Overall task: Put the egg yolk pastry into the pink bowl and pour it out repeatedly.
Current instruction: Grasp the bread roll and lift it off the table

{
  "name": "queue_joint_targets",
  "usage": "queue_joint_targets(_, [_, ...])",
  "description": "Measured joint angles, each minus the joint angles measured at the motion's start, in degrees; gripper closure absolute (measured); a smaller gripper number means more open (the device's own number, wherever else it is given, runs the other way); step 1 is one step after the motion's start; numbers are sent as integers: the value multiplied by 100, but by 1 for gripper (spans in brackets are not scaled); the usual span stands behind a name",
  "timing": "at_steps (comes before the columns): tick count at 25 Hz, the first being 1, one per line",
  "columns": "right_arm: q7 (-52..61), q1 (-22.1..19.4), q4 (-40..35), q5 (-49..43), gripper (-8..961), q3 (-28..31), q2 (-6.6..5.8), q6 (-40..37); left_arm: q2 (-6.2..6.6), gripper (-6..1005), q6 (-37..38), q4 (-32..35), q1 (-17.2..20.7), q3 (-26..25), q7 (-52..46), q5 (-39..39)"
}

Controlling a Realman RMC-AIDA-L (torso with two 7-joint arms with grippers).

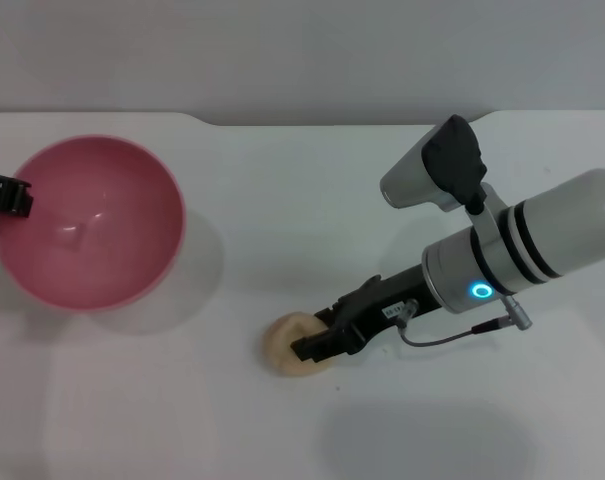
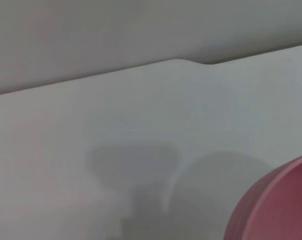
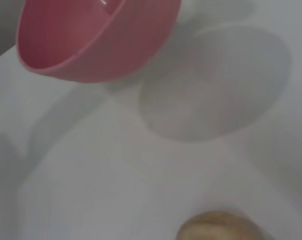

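Observation:
The pink bowl [image 1: 92, 222] is at the left in the head view, tilted with its opening toward me and empty. My left gripper [image 1: 10, 194] is shut on its left rim and holds it above the table. The bowl also shows in the right wrist view [image 3: 96, 37] and, as a strip of its outer wall, in the left wrist view [image 2: 275, 205]. The egg yolk pastry [image 1: 282, 345] lies on the table in front of centre; it also shows in the right wrist view [image 3: 218, 227]. My right gripper [image 1: 317, 338] reaches down over the pastry's right side.
The white table [image 1: 282, 200] has a notched far edge against a grey wall. The bowl's shadow [image 3: 215, 85] falls on the table to the bowl's right. Bare tabletop lies between bowl and pastry.

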Motion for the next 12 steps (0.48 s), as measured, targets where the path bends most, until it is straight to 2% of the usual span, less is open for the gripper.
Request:
queue_joint_targets(1, [1,0,23,1,265,-1,0,9,0,1000,0,-4,-10,16,0,0])
queue_joint_targets(7, [4,-13,53,11,485,-1,-7,-57,-4,1000,0,-34,-50,124,8,0])
queue_joint_targets(12, [5,-101,5,12,596,125,-33,-195,-11,1000,-15,-58,-73,295,7,1])
